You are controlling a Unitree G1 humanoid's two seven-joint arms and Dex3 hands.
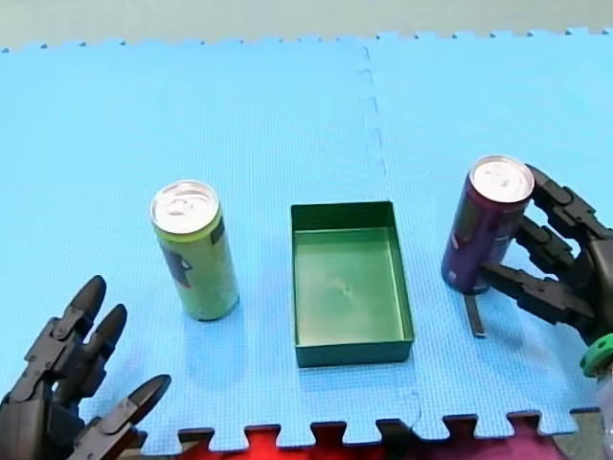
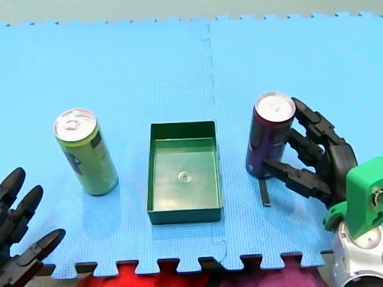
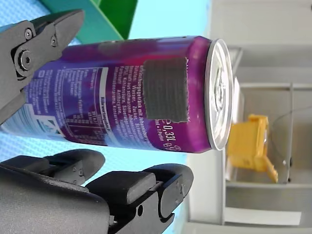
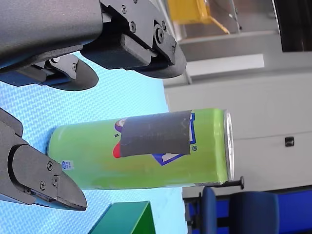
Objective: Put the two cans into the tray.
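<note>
Purple can (image 1: 484,230), upright right of tray (image 1: 343,210), is bracketed but ungripped by right hand (image 1: 560,259); left hand (image 1: 72,383) is seen empty near green can (image 1: 196,254).

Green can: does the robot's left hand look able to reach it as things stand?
Probably yes: the empty left hand is near the green can, with only bare mat between.

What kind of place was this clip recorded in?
Probably a robotics lab or test room, not a home. The work surface is a blue interlocking foam mat, the purple can and green can carry grey tape patches, and a blue office chair and shelving show behind.
</note>
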